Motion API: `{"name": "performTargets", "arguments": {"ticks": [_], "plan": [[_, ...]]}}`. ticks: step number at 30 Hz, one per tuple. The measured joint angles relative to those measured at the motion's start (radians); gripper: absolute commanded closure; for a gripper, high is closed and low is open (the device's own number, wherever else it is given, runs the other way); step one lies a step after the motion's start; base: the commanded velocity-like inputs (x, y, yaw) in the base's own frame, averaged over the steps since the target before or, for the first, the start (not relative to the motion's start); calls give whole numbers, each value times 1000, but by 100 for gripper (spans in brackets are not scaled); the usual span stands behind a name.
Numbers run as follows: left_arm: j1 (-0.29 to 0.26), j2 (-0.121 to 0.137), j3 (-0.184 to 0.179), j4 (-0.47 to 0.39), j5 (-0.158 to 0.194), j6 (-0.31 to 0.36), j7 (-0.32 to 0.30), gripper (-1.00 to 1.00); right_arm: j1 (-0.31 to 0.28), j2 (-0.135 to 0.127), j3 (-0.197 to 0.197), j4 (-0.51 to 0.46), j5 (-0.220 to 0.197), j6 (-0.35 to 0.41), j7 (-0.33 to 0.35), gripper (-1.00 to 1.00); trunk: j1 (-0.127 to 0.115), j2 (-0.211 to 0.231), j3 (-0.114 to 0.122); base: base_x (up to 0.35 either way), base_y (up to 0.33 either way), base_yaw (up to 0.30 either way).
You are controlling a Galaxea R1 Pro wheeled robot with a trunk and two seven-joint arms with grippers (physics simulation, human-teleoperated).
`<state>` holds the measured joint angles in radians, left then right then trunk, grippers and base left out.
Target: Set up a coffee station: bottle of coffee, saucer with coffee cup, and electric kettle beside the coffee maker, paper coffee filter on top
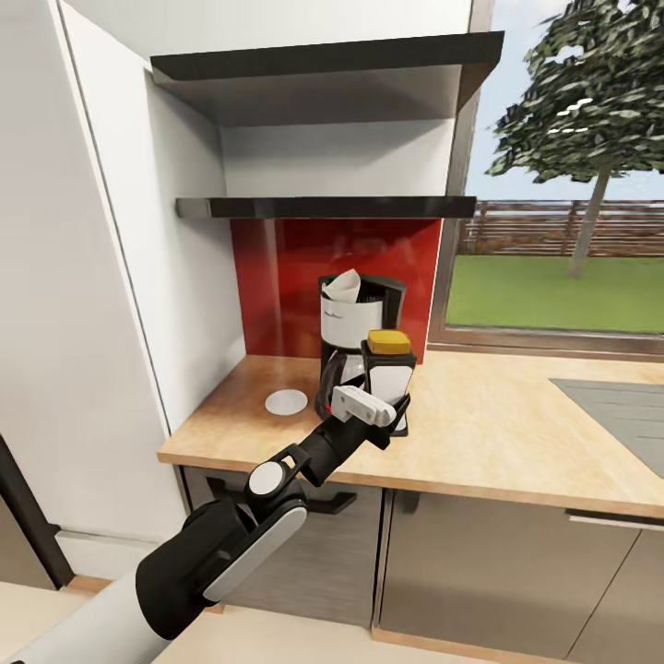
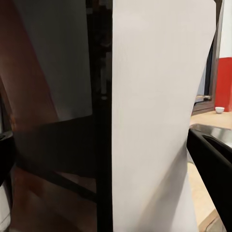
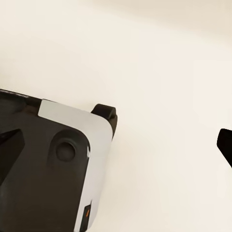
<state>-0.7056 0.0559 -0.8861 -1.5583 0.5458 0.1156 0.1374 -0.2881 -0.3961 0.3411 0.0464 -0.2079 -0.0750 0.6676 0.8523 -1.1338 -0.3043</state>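
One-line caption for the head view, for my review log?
Left gripper holds the coffee bottle at the countertop beside the coffee maker, which is topped with a paper filter; saucer nearby.

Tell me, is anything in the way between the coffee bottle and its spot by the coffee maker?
Nothing visible is. The left hand holds the coffee bottle right in front of the coffee maker, low over the countertop. The saucer lies off to the other side.
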Motion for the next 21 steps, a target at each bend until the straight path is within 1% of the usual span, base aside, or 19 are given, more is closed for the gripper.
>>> {"name": "performTargets", "arguments": {"ticks": [21], "plan": [[0, 0, 0, 0, 0, -2, 2, 100, 0, 0, 0, 0, 0, 0, 0, -100, 81, -147, -66, 0, 0, 0]]}}
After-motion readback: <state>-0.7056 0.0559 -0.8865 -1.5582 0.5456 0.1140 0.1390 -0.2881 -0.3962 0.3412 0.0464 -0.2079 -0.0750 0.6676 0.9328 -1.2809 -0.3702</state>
